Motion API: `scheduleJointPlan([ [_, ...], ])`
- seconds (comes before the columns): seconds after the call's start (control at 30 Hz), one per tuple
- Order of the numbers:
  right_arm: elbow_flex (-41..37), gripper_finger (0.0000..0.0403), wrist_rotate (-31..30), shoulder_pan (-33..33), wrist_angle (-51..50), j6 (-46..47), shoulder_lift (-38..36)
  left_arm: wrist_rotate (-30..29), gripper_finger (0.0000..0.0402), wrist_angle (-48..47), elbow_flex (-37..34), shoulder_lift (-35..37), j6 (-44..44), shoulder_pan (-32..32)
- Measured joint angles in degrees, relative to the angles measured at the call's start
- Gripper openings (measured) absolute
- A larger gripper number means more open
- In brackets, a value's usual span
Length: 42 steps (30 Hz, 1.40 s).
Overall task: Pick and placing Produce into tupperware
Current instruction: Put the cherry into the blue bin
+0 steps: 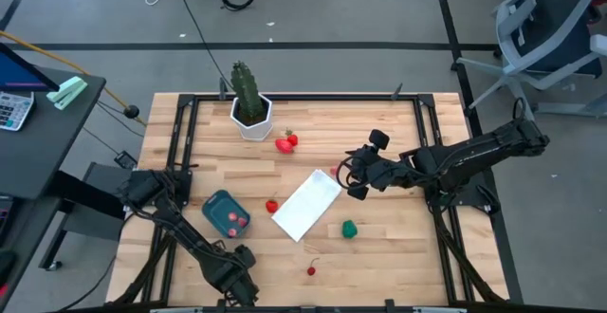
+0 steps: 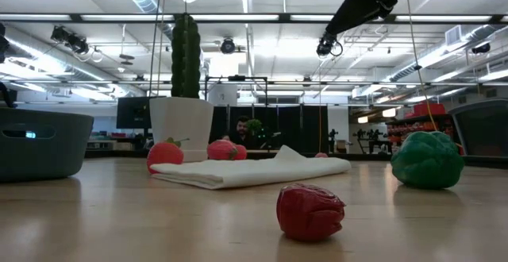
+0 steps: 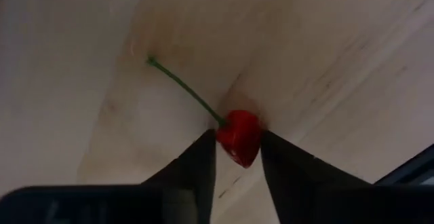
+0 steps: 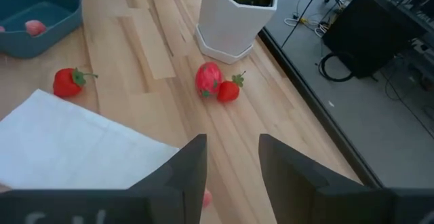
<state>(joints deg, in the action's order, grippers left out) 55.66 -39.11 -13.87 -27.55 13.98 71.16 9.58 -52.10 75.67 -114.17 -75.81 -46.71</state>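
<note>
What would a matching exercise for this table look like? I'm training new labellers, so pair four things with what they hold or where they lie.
Things:
1. tupperware
2. white pot
3. white panel
4. green piece

States:
a. holds a cactus
b. lies on bare wood, right of the panel in the high view
c. holds pinkish balls
d. lies flat mid-table with a strawberry beside it

Pairs: 1-c; 2-a; 3-d; 4-b
</note>
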Motion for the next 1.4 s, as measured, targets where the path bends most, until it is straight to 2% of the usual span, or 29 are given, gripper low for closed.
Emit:
scheduleJointPlan([
  [0.23, 0.0, 0.0142, 0.0, 0.0, 0.0, 0.0, 0.0, -0.4, 0.0037, -0.8, 0.2, 0.1, 4.5, 1.5],
  [0.4, 0.0, 0.0142, 0.0, 0.0, 0.0, 0.0, 0.0, -0.5, 0.0027, -3.9, 3.0, 0.2, 9.1, 3.2],
  [0.57, 0.0, 0.0142, 0.0, 0.0, 0.0, 0.0, 0.0, -0.9, 0.0046, -14.0, 8.7, 0.2, 15.1, 5.6],
  [0.73, 0.0, 0.0142, 0.0, 0.0, 0.0, 0.0, 0.0, -9.1, 0.0038, -29.1, 14.4, 0.2, 21.7, 7.8],
  [0.83, 0.0, 0.0142, 0.1, 0.0, 0.0, 0.1, 0.0, -13.1, 0.0031, -37.2, 15.2, 0.2, 24.4, 9.1],
  [1.0, 0.0, 0.0142, 0.4, 0.0, 0.0, 1.4, 0.0, -13.8, 0.004, -34.8, 10.9, 1.7, 30.0, 11.3],
  [1.23, 0.0, 0.0142, 2.7, -0.2, -0.3, 2.4, 0.0, -13.9, 0.004, -34.2, 2.9, 3.1, 32.0, 13.5],
  [1.4, 0.0, 0.0142, 4.3, -0.2, -0.3, 3.5, 0.0, -11.7, 0.0046, -28.2, -2.5, 3.6, 34.2, 14.5],
])
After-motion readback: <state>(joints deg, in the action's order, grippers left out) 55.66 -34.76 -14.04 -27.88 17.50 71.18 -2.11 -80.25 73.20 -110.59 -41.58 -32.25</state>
